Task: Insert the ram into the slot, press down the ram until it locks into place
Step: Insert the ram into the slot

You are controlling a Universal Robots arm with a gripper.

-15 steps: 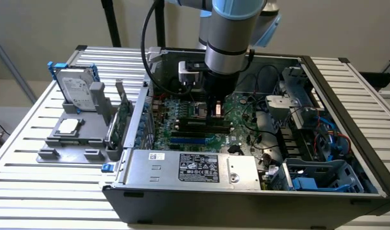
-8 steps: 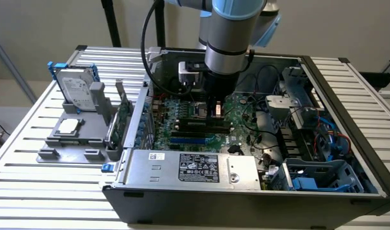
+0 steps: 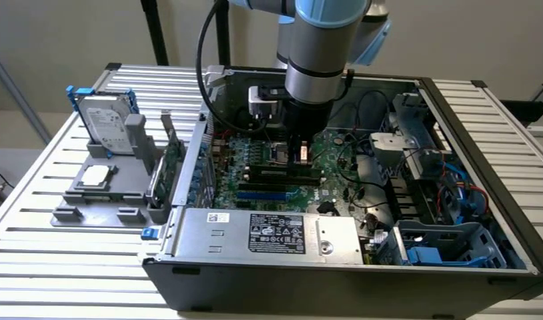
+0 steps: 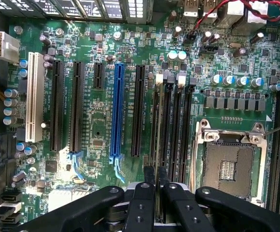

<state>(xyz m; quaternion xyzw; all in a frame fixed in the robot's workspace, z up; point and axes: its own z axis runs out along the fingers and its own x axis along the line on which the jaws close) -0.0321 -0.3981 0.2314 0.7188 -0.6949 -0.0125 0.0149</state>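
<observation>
Standing on edge, the ram [image 4: 157,130] is sitting in the slot [image 4: 154,142], the memory socket farthest from the empty CPU socket [image 4: 229,166] in the row of four, and from above we are seeing it as a thin pale line. The pincer [image 4: 155,181] is pinching its upper edge toward one end, its two black fingers [image 4: 148,186] drawn close with just the board between them. We are judging that insertion is done or nearly so and that the pressing step is in hand. We cannot tell whether the light end clip [image 4: 159,77] is latched. Locking, we are reckoning, calls for a straight, even push toward the motherboard [image 4: 96,125], with no tilt along the stick. The ram's long axis is running parallel to its sister sockets and the blue expansion slot [image 4: 116,111], from left to right across the exterior view, contacts facing down. All this is lying inside the open computer case [image 3: 343,280], which is resting on the slatted table [image 3: 40,267].
</observation>
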